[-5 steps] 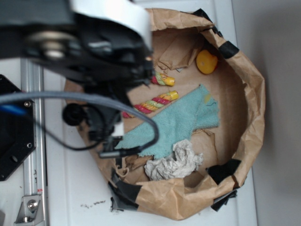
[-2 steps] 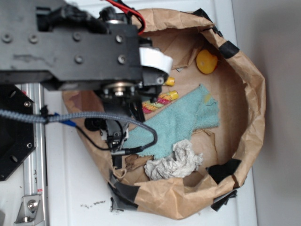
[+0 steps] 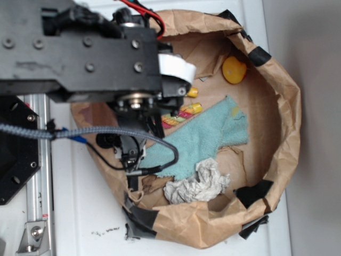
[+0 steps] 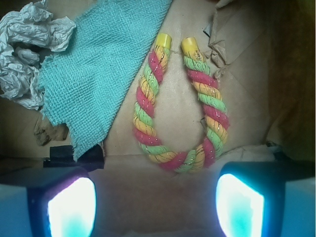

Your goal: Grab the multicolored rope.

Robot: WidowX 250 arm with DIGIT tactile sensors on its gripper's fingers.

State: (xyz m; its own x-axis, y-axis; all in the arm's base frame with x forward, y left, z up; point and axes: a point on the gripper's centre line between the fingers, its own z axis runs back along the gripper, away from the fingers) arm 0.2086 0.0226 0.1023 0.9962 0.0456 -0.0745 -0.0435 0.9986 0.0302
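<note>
Hovering spread-open claw (image 4: 155,207) above U-curved multicolored rope (image 4: 178,160), teal cloth (image 4: 96,64) touching its left strand.

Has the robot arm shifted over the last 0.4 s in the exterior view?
No. Against the paper bag's rim and the teal cloth, the arm sits in the same place; the multicolored rope shows the same visible portion.
</note>
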